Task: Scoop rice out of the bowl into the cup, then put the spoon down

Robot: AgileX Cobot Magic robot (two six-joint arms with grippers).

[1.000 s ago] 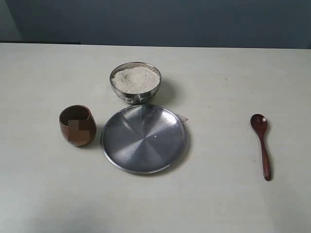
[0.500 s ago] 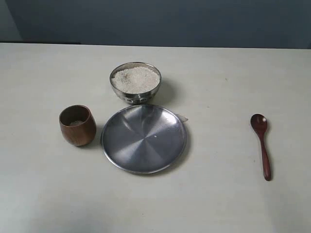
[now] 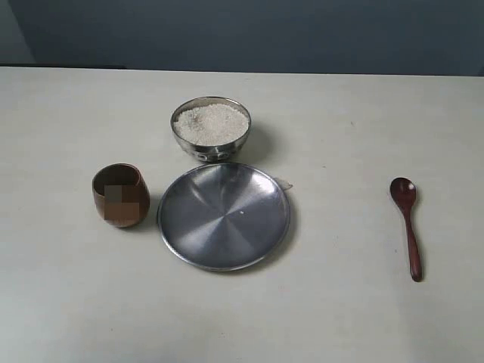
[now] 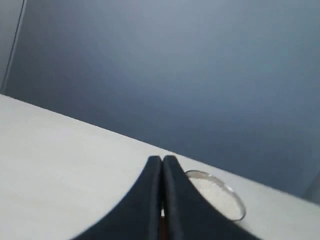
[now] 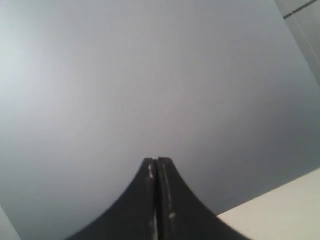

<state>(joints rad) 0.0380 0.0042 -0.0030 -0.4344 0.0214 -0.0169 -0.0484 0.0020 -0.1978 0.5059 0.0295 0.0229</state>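
Note:
A small steel bowl [image 3: 211, 128] heaped with white rice [image 3: 211, 123] stands at the middle back of the table. The dark-brown wooden cup [image 3: 119, 196] stands to its front left. The reddish-brown wooden spoon [image 3: 408, 225] lies flat at the right, head toward the back. Neither arm shows in the exterior view. In the left wrist view my left gripper [image 4: 162, 159] is shut and empty, with the bowl [image 4: 239, 200] and its rice [image 4: 215, 192] partly hidden behind its fingers. My right gripper [image 5: 157, 161] is shut and empty, facing a grey wall.
A wide flat steel plate [image 3: 224, 215] lies in front of the bowl, between cup and spoon. A small pale scrap [image 3: 285, 184] sits at the plate's right rim. The table [image 3: 340, 136] ends at a dark wall behind.

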